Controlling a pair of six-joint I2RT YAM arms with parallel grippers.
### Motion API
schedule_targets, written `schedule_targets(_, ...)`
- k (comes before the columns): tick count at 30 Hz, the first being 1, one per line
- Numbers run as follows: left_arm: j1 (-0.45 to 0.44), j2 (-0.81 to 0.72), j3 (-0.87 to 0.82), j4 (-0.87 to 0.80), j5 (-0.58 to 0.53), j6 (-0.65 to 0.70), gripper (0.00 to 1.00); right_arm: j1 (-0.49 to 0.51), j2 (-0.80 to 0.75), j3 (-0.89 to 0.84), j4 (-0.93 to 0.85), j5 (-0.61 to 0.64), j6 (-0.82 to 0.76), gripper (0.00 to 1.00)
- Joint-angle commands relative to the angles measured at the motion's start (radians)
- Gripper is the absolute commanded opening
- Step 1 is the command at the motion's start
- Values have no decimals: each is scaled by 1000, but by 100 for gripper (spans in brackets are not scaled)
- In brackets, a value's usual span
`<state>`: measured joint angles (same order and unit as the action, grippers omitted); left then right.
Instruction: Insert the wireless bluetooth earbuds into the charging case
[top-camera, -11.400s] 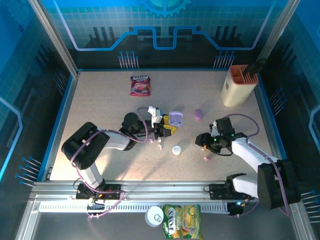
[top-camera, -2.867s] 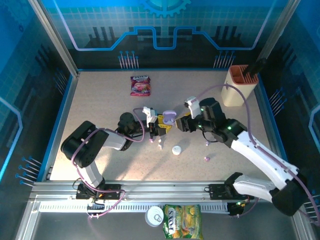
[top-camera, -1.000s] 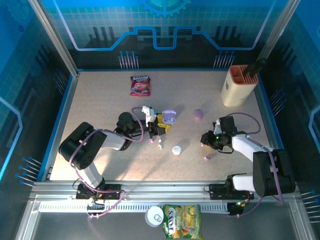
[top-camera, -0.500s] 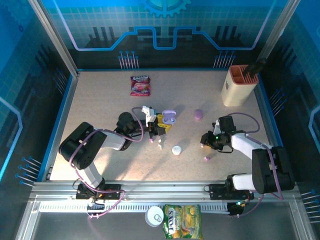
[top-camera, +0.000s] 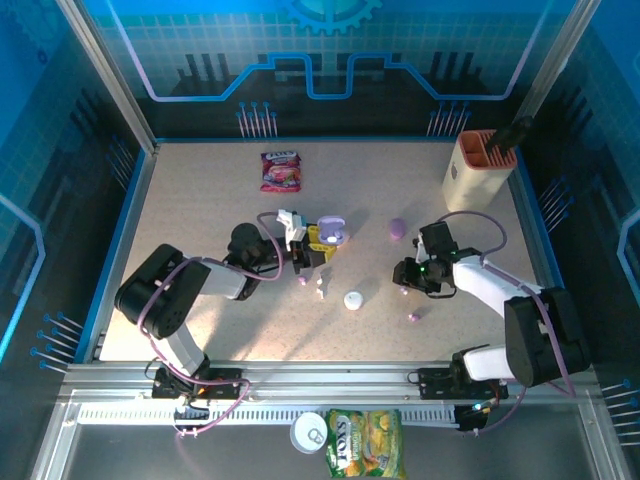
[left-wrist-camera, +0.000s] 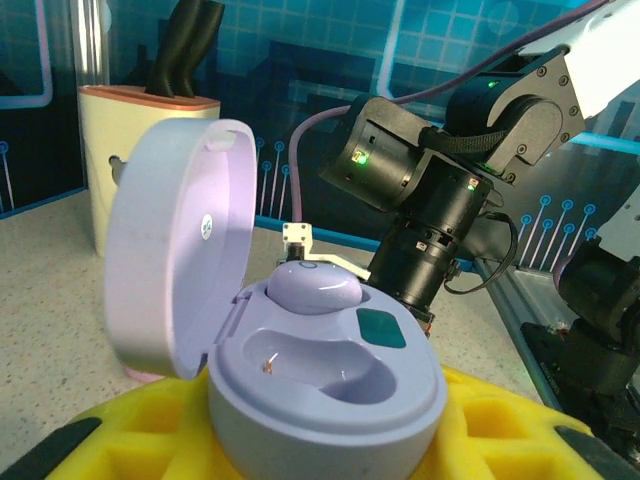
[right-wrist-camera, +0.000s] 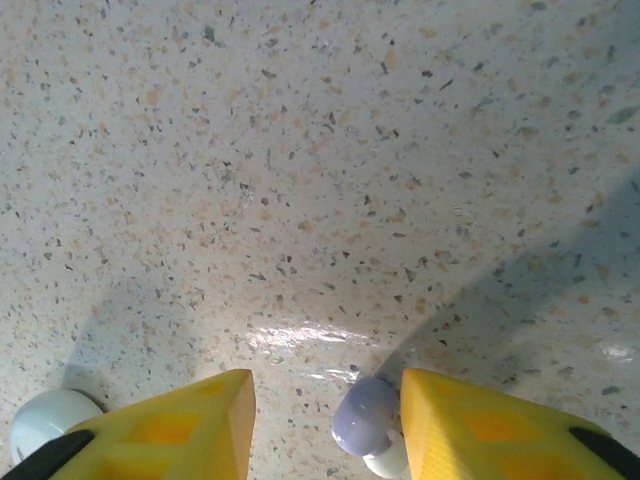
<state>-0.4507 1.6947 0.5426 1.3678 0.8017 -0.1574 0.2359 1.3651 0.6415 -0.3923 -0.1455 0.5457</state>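
Nearest us, outside the bench's front rail and well nearer than the charging case (left-wrist-camera: 320, 375), lie a snack bag (top-camera: 365, 442) and a tin can (top-camera: 310, 432). On the speckled bench (right-wrist-camera: 300, 150), right of the case and nearer, the top view shows a loose pink earbud (top-camera: 413, 317). Right of the case hangs the right end effector (right-wrist-camera: 322, 405). Its wrist view shows what the top view cannot: yellow fingers apart, with a purple earbud (right-wrist-camera: 360, 415) lying between them against the finger on the right of that view, its long axis roughly along the fingers. The left end effector (top-camera: 312, 247) is clamped on the case. Its wrist view shows the lid raised and a seated earbud (left-wrist-camera: 312, 290) dome-up in the far well. Beyond the case stand a knife block (top-camera: 478, 170), a pink packet (top-camera: 281, 170) and blue panelled walls.
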Motion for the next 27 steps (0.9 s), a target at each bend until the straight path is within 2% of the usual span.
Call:
schedule_targets(1,16,-33,-25,34,9,19,37,18,23,35,-31,17,-7,43)
schedule_targets(8,35,-39,-42,34,3,24,37,32,74,71,-21,-29,0,41)
schedule_targets(15,50,-39,-47,34,5,26,37,59,39,93,-59,39,-10,41)
schedule_targets(18,65,-36,-50,35,4,26,37,102,1,110,-129,152,-32,41)
schedule_targets(21,86,-35,-52,34,1,27,37,183,-9,158,-255,361,-34,41)
schedule_targets(23,102,-38,-55,34,2,31,37,251,6,197,-332,501,-28,41)
schedule_targets(27,124,-41,-51,34,7,28,37,340,86,272,-427,653,7,42)
